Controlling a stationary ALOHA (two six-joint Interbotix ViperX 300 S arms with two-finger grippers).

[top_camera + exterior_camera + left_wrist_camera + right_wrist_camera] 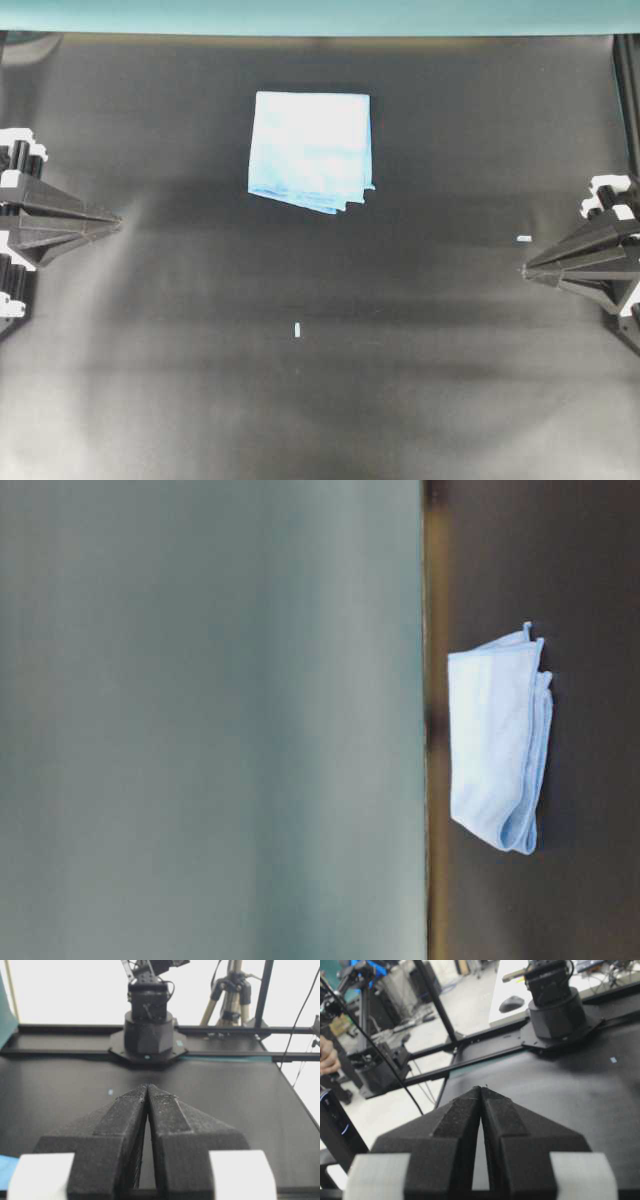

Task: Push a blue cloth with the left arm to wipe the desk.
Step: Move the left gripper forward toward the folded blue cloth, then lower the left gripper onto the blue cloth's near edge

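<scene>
The blue cloth (pixel 311 150) lies flat and folded on the far middle of the black desk (pixel 300 420), with layered edges at its near right corner. It also shows in the table-level view (pixel 497 738). My left gripper (pixel 118 222) is shut and empty at the left edge, well to the left of and nearer than the cloth; its jaws meet at the tip in the left wrist view (pixel 148 1086). My right gripper (pixel 524 270) is shut and empty at the right edge; it shows the same in the right wrist view (pixel 481 1088). Neither touches the cloth.
A teal strip (pixel 300 15) runs along the desk's far edge. Small white tape marks sit near the middle (pixel 298 330) and by the right gripper (pixel 524 238). The opposite arm's base (pixel 148 1030) stands across the desk.
</scene>
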